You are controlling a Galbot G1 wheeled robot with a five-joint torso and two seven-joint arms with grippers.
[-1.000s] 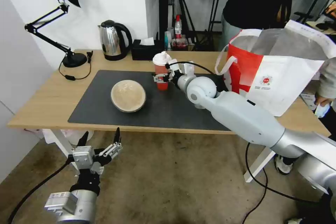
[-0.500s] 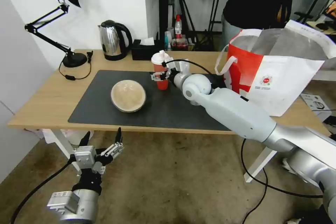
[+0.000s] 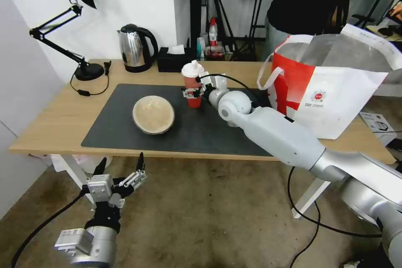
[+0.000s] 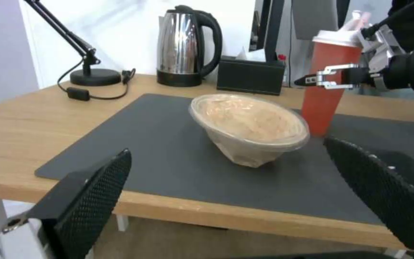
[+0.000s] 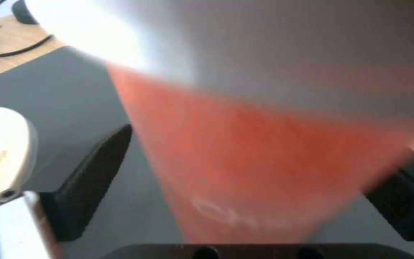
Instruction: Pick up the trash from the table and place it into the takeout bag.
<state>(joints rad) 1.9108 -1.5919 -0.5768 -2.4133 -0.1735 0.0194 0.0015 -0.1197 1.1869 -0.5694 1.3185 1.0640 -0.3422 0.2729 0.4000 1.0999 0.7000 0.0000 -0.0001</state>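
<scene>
The red-orange cup point(image 3: 192, 83) with a white lid stands upright on the dark mat point(image 3: 209, 132) of the table point(image 3: 54, 121). My right gripper point(image 3: 193, 92) reaches it from the right, one finger on each side of the cup point(image 5: 264, 162): still open, just starting to close. The beige round bowl point(image 3: 153, 114) lies tilted on the mat, left of the cup. At the table's right end the takeout bag point(image 3: 335, 88) stands open. My left gripper point(image 3: 119, 166) is held open in front of the table's front edge, above the height of the table top, facing the bowl point(image 4: 250, 126).
A steel kettle point(image 3: 134, 48), a black tissue box point(image 3: 171, 60) and a black desk lamp point(image 3: 79, 29) with its cable line the table's back. A person stands behind the bag. The mat between cup and bag is bare.
My right arm's elbow has swung lower and left while the gripper stayed at the cup. The cup shifted a hair to the left. The left arm has barely moved.
</scene>
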